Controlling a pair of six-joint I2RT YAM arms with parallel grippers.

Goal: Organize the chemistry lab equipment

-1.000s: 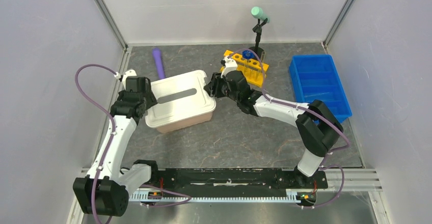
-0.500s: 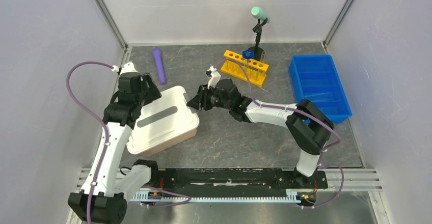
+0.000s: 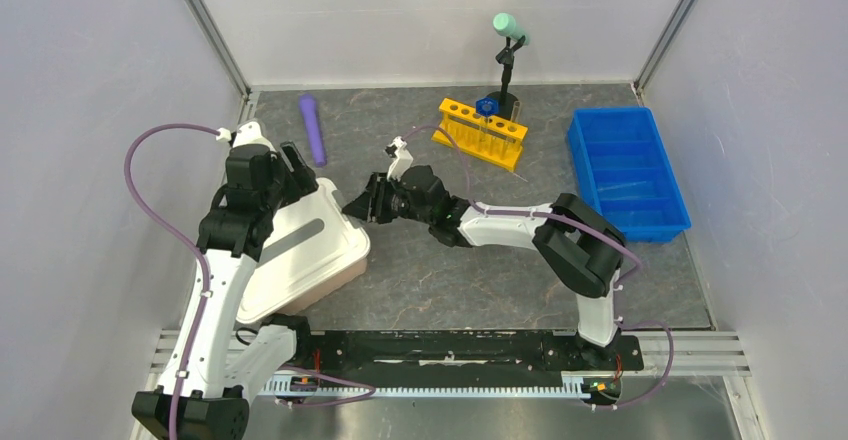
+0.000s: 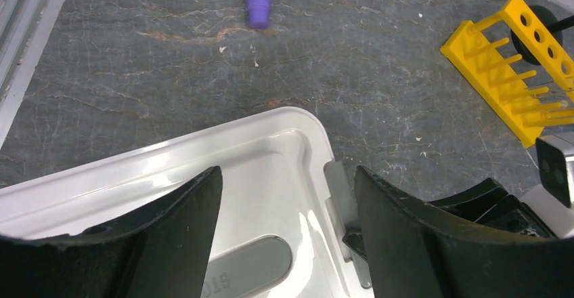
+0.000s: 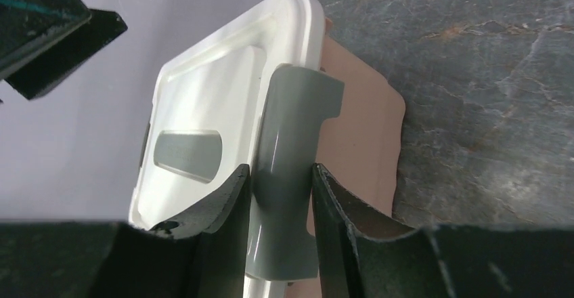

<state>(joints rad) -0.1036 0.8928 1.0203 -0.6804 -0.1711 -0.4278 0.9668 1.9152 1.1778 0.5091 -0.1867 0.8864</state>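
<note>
While the right claw (image 5: 280, 169) pinches the grey latch (image 5: 298, 108) of the box (image 3: 325, 250) at left and the left claw (image 4: 285, 176) hangs wide over its lid (image 4: 257, 149), the latch likely wants a slow outward peel, lid braced; blue-capped tube (image 3: 487, 106) stands in the rack (image 3: 480, 132) at back.

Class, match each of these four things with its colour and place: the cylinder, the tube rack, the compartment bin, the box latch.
Things
1. cylinder
2. tube rack
3. compartment bin
4. box latch

Colour and place
A. yellow, far side, middle
B. grey, gripped by the right tool
C. purple, far side, left
D. blue, right side

Pairs: 1-C, 2-A, 3-D, 4-B
</note>
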